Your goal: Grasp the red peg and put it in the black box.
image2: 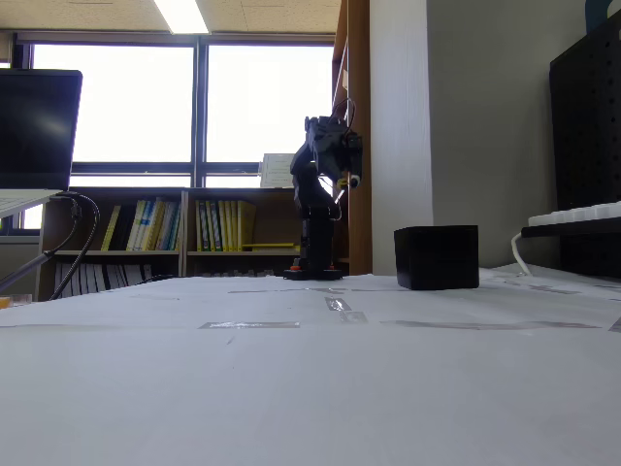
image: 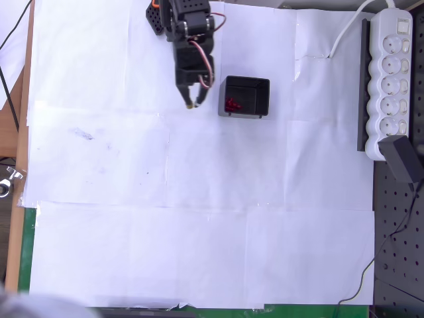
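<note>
In the overhead view the black box [image: 260, 97] stands on the white paper, right of the arm. The red peg [image: 231, 105] lies inside it, a small red spot against the left wall. My gripper [image: 191, 104] points down the picture just left of the box and outside it, its fingers drawn into one narrow tip with nothing between them. In the fixed view the box [image2: 437, 257] is a dark cube on the right with its inside hidden. There the gripper [image2: 349, 182] hangs well above the table on the folded black arm.
White paper sheets [image: 199, 218] cover the table. A white power strip [image: 391, 73] with a black adapter [image: 403, 159] lies along the right edge, beside a black pegboard [image: 397, 265]. The table's wooden edge [image: 20, 132] runs down the left.
</note>
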### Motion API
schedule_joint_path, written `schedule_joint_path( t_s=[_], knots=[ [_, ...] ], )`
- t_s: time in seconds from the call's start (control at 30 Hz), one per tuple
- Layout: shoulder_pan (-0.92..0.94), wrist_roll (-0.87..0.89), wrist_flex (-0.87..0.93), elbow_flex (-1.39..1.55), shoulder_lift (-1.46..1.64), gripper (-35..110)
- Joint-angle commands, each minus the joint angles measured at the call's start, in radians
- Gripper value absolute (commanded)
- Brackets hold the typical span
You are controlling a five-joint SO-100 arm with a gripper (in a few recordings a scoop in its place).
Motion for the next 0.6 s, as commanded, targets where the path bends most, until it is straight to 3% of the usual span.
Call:
schedule_joint_path(
  t_s=[0.0, 0.43, 0.57],
  knots=[
    [0.038, -0.051, -0.052, -0.229, -0.161, 0],
    [0.089, 0.014, -0.020, -0.726, -0.603, 0],
    [0.063, 0.018, 0.137, -0.733, -0.686, 0]
  ],
)
